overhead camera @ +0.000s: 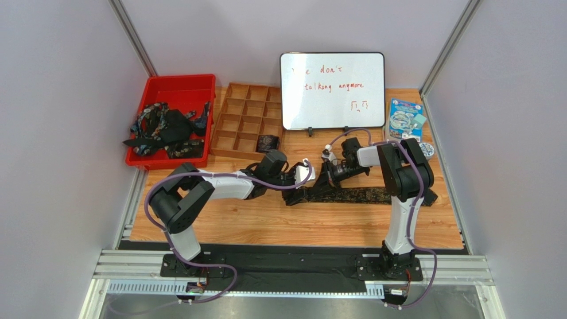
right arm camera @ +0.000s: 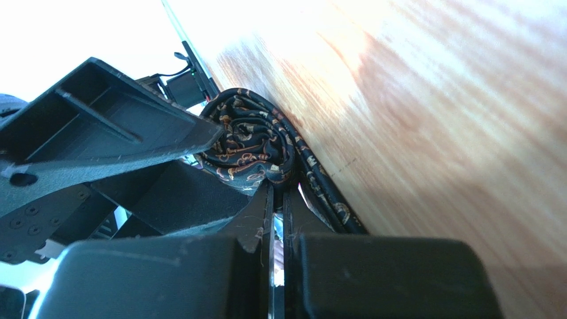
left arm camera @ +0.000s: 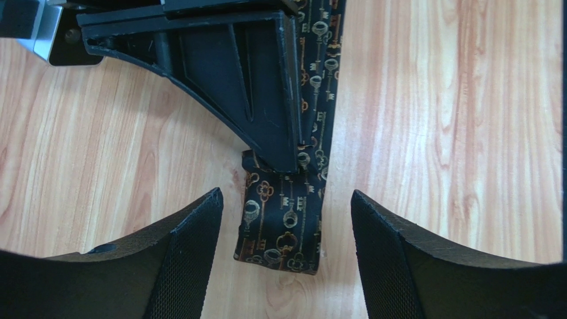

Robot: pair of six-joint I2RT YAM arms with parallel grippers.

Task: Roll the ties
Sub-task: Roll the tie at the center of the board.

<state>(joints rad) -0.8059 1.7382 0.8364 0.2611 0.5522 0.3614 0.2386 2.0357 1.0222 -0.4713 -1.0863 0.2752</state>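
While the left fingers [left arm camera: 180, 266] stand released astride one tie [left arm camera: 283, 219], the right fingers [right arm camera: 373, 272] clench its rolled end.

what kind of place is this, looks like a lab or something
Probably a robotics lab test cell: a left arm and a right arm mounted on an aluminium rail at the edge of a wooden table, plain grey panels walling it in, and a red bin of ties.
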